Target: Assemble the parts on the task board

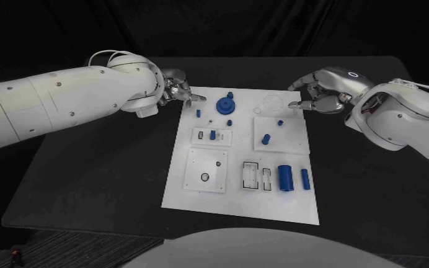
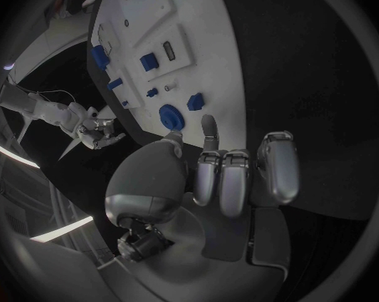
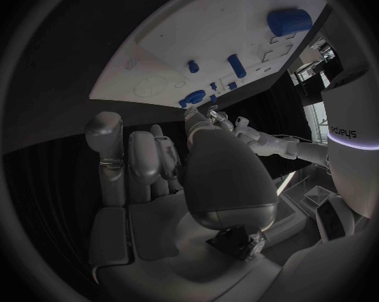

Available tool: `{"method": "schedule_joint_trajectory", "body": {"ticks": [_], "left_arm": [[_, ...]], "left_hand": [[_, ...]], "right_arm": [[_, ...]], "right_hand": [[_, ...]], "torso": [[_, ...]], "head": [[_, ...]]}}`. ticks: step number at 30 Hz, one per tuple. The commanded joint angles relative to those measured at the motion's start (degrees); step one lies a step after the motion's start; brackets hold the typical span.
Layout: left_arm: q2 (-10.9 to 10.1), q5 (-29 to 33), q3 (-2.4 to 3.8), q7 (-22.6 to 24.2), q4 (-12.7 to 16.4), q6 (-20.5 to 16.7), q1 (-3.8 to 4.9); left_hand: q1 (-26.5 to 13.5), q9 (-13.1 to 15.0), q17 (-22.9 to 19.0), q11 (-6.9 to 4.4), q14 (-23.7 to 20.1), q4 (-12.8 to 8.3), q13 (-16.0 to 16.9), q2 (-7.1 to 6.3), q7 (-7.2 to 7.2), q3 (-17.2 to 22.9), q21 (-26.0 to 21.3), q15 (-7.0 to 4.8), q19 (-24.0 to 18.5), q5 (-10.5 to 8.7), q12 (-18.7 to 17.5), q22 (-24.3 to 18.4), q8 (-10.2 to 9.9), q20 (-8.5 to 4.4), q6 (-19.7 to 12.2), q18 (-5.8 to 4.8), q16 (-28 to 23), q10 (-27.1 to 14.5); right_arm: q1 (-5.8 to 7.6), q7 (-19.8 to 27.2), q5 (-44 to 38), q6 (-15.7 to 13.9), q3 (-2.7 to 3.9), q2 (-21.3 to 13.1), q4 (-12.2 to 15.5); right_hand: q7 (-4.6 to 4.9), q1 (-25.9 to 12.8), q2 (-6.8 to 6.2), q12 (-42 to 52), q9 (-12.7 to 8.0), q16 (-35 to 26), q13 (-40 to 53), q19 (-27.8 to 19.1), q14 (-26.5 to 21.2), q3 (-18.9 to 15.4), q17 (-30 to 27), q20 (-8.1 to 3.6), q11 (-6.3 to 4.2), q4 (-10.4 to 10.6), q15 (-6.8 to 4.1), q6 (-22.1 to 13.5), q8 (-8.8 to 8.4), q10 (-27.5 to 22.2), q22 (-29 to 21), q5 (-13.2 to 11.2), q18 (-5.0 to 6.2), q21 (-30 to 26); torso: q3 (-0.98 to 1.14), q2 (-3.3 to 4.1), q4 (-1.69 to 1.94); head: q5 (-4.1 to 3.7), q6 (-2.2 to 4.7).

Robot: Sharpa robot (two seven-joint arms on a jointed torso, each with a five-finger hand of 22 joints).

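We see the white task board point(image 1: 240, 209) lying flat in the middle of the black worktop point(image 1: 89, 175), with the blue parts spread over it. Near the far edge sit a round gear-like disc point(image 1: 227, 105) and a small hexagonal piece point(image 1: 198, 100) just beside it. A short peg point(image 1: 265, 138) lies on a raised plate further in. On the near half, a large cylinder point(image 1: 285, 177) and a slimmer pin point(image 1: 305, 178) lie side by side.

The left robot hand point(image 1: 175, 91) hovers at the board's far left corner, fingers curled inward but holding nothing that we can make out; its fingertips are well above the board, and they do not touch the hexagonal piece. The right robot hand point(image 1: 323, 94) hangs just off the far right edge, fingers loosely bent and apart, empty.

We judge these parts to be light, rigid plastic, smooth enough to slip under metal fingertips. The cylinder and pin will likely roll if nudged sideways, so we would pinch them across their round sides at mid-length. The disc looks best taken by its rim or raised hub. The tiny pegs call for a fine fingertip pinch, and the thin board may slide if pressed off-centre.
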Motion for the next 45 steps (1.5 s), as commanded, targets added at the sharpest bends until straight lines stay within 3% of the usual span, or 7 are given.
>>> {"method": "schedule_joint_trajectory", "body": {"ticks": [1, 12, 21, 45], "left_arm": [[0.24, -0.15, 0.04, 1.02, -0.06, 1.64, -0.27], [0.73, -0.15, 0.04, 1.54, -0.66, 1.97, -1.18], [0.69, -0.14, 0.04, 1.6, -0.81, 2.41, -1.82], [0.71, -0.13, 0.04, 1.91, -0.08, 2.23, -2.08]], "left_hand": [[-0.15, 0.09, 12.57, 0.53, 4.63, -0.24, 11.01, 0.27, 0.25, -0.3, -0.49, 0.4, -0.62, -0.01, -0.69, 5.41, -0.25, 0.06, -0.31, -0.36, -0.36, 2.73], [1.19, 0.09, 11.58, 0.8, 4.04, -0.59, 9.78, 0.96, 0.55, -0.45, -1.43, 0.65, -1.38, 0.49, -1.71, 5.01, -1.06, 0.27, -1.19, -0.14, -0.86, 1.61], [2.96, -0.16, 11.22, 1.04, 3.79, -1.2, 9.45, 1.39, 0.79, -0.47, -1.87, 0.88, -1.68, 2.02, -2.02, 5.03, -2.02, 0.51, -1.55, -0.07, -1.05, 1.26], [6.24, -0.5, 10.51, 1.14, 3.33, -2.96, 8.87, 1.8, 0.87, -0.13, -2.66, 1.01, -2.06, 6.64, -2.53, 5.1, -3.43, 0.7, -1.42, 0.08, -1.42, 0.68]], "right_arm": [[-0.14, 0.18, -0.15, -0.28, 0.03, -0.05, 0.12], [-0.22, 0.04, -0.15, 0.09, 0.03, 0.04, 0.01], [-0.46, 0.04, -0.15, 0.26, 0.03, 0.12, -0.14], [-0.83, -0.23, -0.14, 0.69, 0.03, 0.17, -0.31]], "right_hand": [[0.13, 0.26, 0.38, -0.31, -0.08, -0.28, 0.4, -0.43, -0.07, -0.16, -0.05, 0.12, -0.02, -0.06, 0.27, 0.33, 0.25, -0.5, -0.05, 0.27, 1.08, -0.34], [0.14, 0.22, 0.49, -0.85, -0.14, -0.49, -0.1, -0.51, -0.15, -0.2, -0.24, 0.13, -0.01, -0.01, 0.29, 0.34, 0.24, -0.9, -0.14, 0.34, 1.12, -0.6], [0.13, 0.2, 0.5, -1.1, -0.18, -0.55, -0.33, -0.54, -0.18, -0.24, -0.29, 0.13, -0.01, 0.0, 0.29, 0.32, 0.22, -1.08, -0.17, 0.39, 1.13, -0.72], [0.14, 0.27, 0.58, -1.46, -0.27, -0.75, -0.68, -0.63, -0.26, -0.27, -0.46, 0.14, -0.02, -0.03, 0.3, 0.29, 0.17, -1.28, -0.28, 0.53, 1.17, -1.05]], "torso": [[0.13, -0.01, 0.06], [0.14, -0.08, -0.01], [0.11, -0.2, -0.06], [0.15, -0.16, -0.19]], "head": [[0.05, -0.01], [0.19, -0.01], [0.29, -0.01], [0.19, -0.01]]}}
